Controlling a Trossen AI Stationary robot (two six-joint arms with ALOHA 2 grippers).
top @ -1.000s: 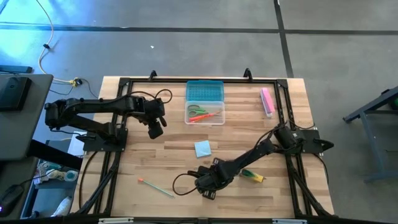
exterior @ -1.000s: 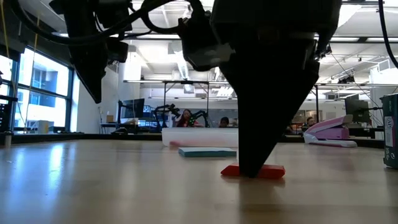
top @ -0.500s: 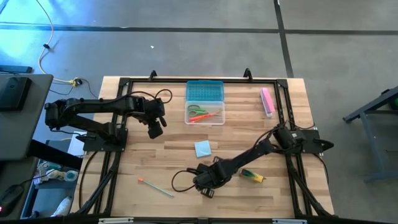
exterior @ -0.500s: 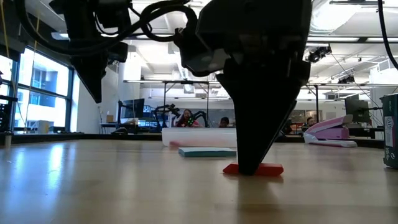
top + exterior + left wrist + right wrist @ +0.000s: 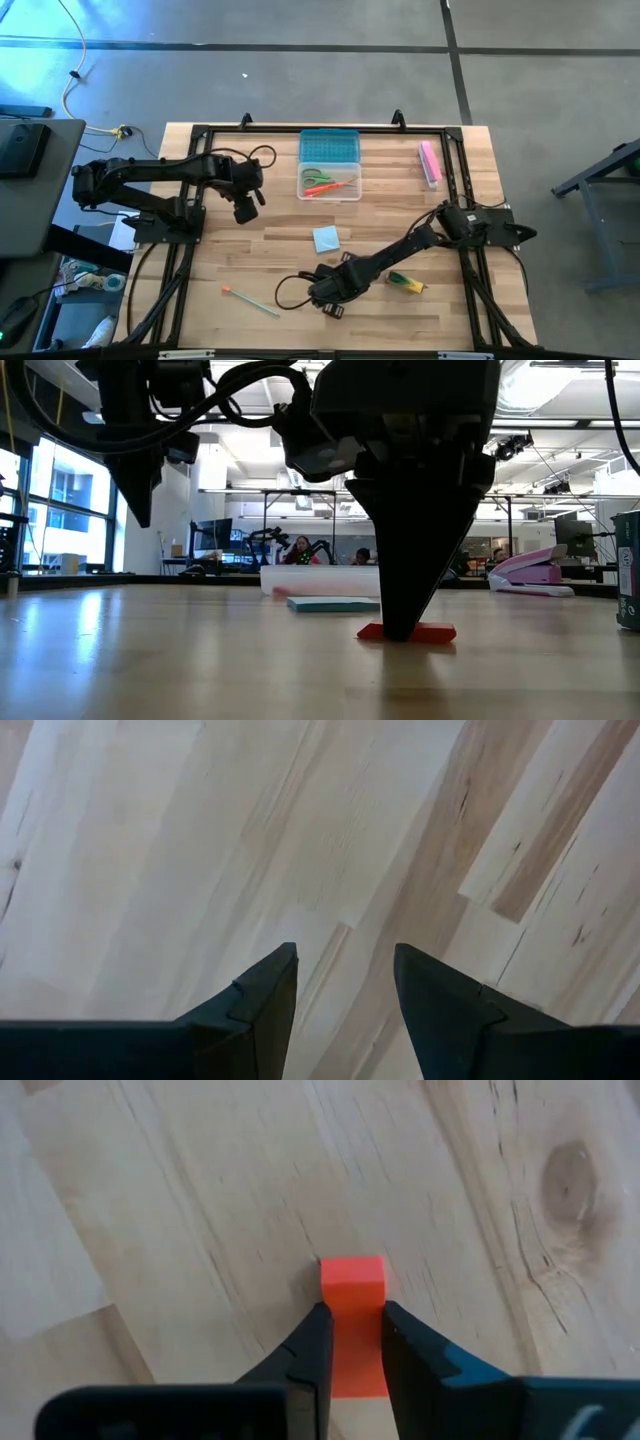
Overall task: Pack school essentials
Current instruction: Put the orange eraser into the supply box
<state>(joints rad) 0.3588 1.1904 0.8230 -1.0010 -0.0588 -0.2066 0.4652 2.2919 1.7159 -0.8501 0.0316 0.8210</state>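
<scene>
My right gripper (image 5: 352, 1312) stands near the table's near edge, about mid-width (image 5: 326, 290), fingers pointing down and shut on the small red piece (image 5: 435, 632). My left gripper (image 5: 345, 960) hangs open over bare wood at the table's left (image 5: 245, 208). The light-blue note pad (image 5: 325, 239) lies flat mid-table. The green pink-tipped pencil (image 5: 252, 301) lies near the near edge. The yellow-green crayon pack (image 5: 407, 283) lies right of my right gripper. Green-handled scissors (image 5: 315, 176) and an orange pencil (image 5: 336, 186) lie in the clear box (image 5: 329, 150). My right gripper pinches the small red piece between its two fingers, which come from above and point down. The fingers (image 5: 312, 1342) sit on its two long sides, and one end (image 5: 352, 1275) sticks out past them. The piece lies flat on the table (image 5: 440, 633).
The clear box with its blue lid stands at the far edge, mid-table. A pink oblong bar (image 5: 429, 162) lies at the far right. Black frame rails (image 5: 190, 250) run along the left and right sides. Bare wood lies between the note pad and my left gripper.
My right gripper has shifted slightly toward the table's left while staying down at the red piece, which has kept its place on the table. My left gripper has drifted a little toward the table's left.
</scene>
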